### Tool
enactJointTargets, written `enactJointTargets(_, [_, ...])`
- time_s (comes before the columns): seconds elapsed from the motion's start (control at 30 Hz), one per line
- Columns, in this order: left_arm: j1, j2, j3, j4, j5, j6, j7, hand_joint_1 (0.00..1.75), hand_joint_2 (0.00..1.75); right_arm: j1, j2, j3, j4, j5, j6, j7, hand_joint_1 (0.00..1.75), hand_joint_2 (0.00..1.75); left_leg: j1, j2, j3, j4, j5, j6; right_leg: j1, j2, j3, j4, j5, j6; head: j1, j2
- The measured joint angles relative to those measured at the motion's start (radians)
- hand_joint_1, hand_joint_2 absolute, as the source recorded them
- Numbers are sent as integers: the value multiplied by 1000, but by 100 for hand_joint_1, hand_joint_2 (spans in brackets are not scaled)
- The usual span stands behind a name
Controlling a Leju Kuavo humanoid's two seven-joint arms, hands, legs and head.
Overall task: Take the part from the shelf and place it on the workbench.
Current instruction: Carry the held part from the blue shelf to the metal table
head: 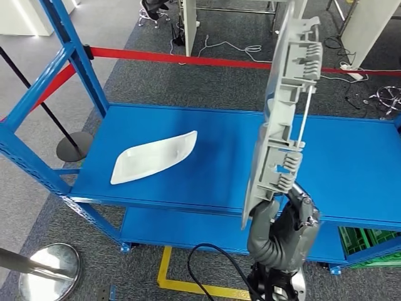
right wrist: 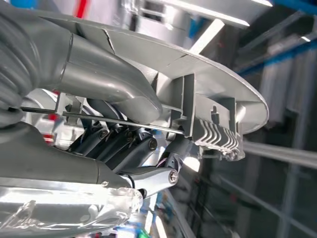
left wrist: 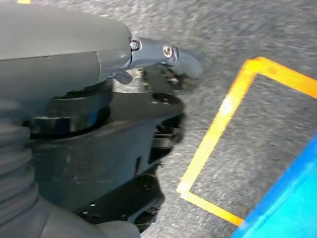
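Plastic part, right of frame: stiff, light, I judge; right hand clamps its lower edge; left hand grip unclear.

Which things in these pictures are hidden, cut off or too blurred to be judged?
- Grey part, head view: its top is cut off by the picture's edge.
- Right hand, head view: the part hides its fingertips.
- Left hand, left wrist view: its fingers are blurred, so open or shut is unclear.
- Right wrist view: the background behind the part is blurred.
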Motion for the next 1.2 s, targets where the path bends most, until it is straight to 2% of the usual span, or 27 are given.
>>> enactJointTargets(0.07, [0, 2, 1, 0, 4, -3, 21, 0, 175, -6, 0, 0, 8, 7, 2, 26, 175, 175, 2, 0, -2, -5, 7, 12, -3, -2, -6, 4, -8, 11, 0, 0])
enactJointTargets(0.1, [0, 4, 1, 0, 5, -4, 26, 0, 175, -10, 0, 0, 14, 9, 2, 30, 175, 175, 3, 1, -3, -8, 11, 18, -3, -3, -15, 27, -28, 16, 2, 0])
enactJointTargets(0.13, [-1, 4, 1, 0, 5, -4, 29, 0, 175, -13, 0, 1, 19, 11, 2, 32, 175, 175, 4, 2, -4, -10, 14, 24, -4, -4, -32, 72, -60, 19, 3, 0])
enactJointTargets(0.2, [-3, 6, 1, 0, 5, -5, 32, 0, 175, -19, 0, 1, 29, 13, 1, 33, 175, 175, 3, 2, -8, -10, 17, 30, -4, -5, -77, 198, -130, 25, 6, 0])
enactJointTargets(0.23, [-2, 7, 2, 0, 5, -5, 33, 0, 175, -19, 0, 1, 34, 14, 1, 33, 175, 175, 3, 3, -11, -10, 19, 31, -4, -6, -92, 245, -147, 27, 6, 0])
enactJointTargets(0.27, [-2, 8, 2, 0, 5, -4, 34, 0, 175, -19, 0, 1, 39, 14, 0, 33, 175, 175, 3, 3, -13, -10, 21, 31, -4, -6, -91, 258, -145, 29, 6, 0])
enactJointTargets(0.3, [-2, 8, 2, 0, 5, -4, 34, 0, 175, -19, 0, 1, 42, 15, -1, 34, 175, 175, 3, 2, -15, -10, 23, 29, -5, -6, -71, 231, -125, 30, 6, 0])
enactJointTargets(0.37, [-2, 9, 2, 0, 3, -3, 34, 0, 175, -21, 0, 1, 47, 17, -4, 34, 175, 175, 3, 1, -18, -9, 27, 23, -6, -8, 9, 101, -75, 32, 7, 0])
enactJointTargets(0.4, [-2, 9, 2, 0, 1, -2, 34, 0, 175, -22, 0, 2, 49, 20, -6, 34, 175, 175, 2, 0, -19, -8, 29, 18, -6, -7, 44, 45, -60, 29, 6, 0])
enactJointTargets(0.43, [-3, 10, 2, 0, 0, -2, 33, 0, 175, -24, 0, 2, 50, 22, -9, 34, 175, 175, 1, 0, -20, -6, 31, 13, -6, -6, 64, 8, -55, 24, 6, 0])
enactJointTargets(0.53, [-3, 12, 1, 0, -7, -3, 23, 0, 175, -25, 0, 3, 53, 27, -20, 34, 175, 175, 0, 0, -24, -6, 40, -5, -3, -2, 63, -7, -52, 0, 4, 0])
enactJointTargets(0.6, [-3, 13, 1, 0, -9, -4, 19, 0, 175, -25, 0, 3, 54, 28, -25, 34, 175, 175, 2, 1, -36, 16, 18, -17, -5, -2, 58, -9, -44, -16, 2, 0])
enactJointTargets(0.63, [-3, 13, 1, 0, -9, -5, 18, 0, 175, -25, 0, 3, 54, 28, -26, 34, 175, 175, 2, 2, -53, 54, -10, -21, -6, -3, 55, -10, -40, -22, 0, 0])
enactJointTargets(0.7, [-3, 14, 1, 0, -9, -5, 17, 0, 175, -25, 0, 3, 54, 29, -27, 34, 175, 175, 3, 2, -105, 179, -79, -27, -5, -5, 48, -10, -35, -28, -3, 0])
enactJointTargets(0.73, [-2, 14, 1, 0, -9, -5, 16, 0, 175, -24, 0, 3, 55, 29, -28, 34, 175, 175, 3, 2, -128, 234, -99, -28, -5, -5, 45, -10, -33, -29, -2, 0])
enactJointTargets(0.77, [-2, 15, 1, 0, -9, -5, 14, 0, 175, -24, 0, 3, 55, 30, -28, 34, 175, 175, 3, 2, -137, 262, -101, -28, -4, -5, 43, -9, -32, -29, -3, 0])
enactJointTargets(0.8, [-2, 15, 1, 0, -9, -5, 12, 0, 175, -23, 0, 3, 56, 30, -29, 34, 175, 175, 3, 2, -129, 254, -84, -26, -4, -5, 42, -9, -31, -29, -3, 0])
enactJointTargets(0.83, [-2, 15, 1, 0, -9, -6, 10, 0, 175, -23, 0, 3, 56, 31, -30, 34, 175, 175, 3, 2, -103, 209, -54, -24, -4, -5, 42, -9, -31, -28, -3, 0])
enactJointTargets(0.9, [-3, 15, 1, 0, -9, -6, 7, 0, 175, -23, 0, 4, 57, 35, -34, 34, 175, 175, 2, 2, -32, 83, -1, -17, -3, -4, 42, -9, -32, -23, -3, 0])
enactJointTargets(0.97, [-4, 16, 1, 0, -10, -6, 8, 0, 175, -24, 0, 5, 57, 40, -38, 35, 175, 175, -1, 2, 6, 9, 9, -10, 0, -3, 37, -8, -29, -13, -2, 0])
enactJointTargets(1.07, [-4, 15, 1, 0, -10, -6, 21, 0, 175, -26, 0, 7, 57, 42, -41, 37, 175, 175, 0, 1, 4, -10, 7, 6, -1, -3, 29, -7, -29, 5, -1, 0])
enactJointTargets(1.13, [-4, 14, 1, 0, -10, -6, 28, 0, 175, -29, 0, 8, 57, 43, -41, 39, 175, 175, 4, 2, 2, -16, 13, 19, -1, -5, 7, 42, -67, 14, 2, 0])
enactJointTargets(1.2, [-4, 14, 1, 0, -10, -6, 31, 0, 175, -32, 0, 8, 58, 43, -41, 39, 175, 175, 3, 2, -2, -17, 17, 26, -2, -6, -44, 162, -133, 20, 6, 0])
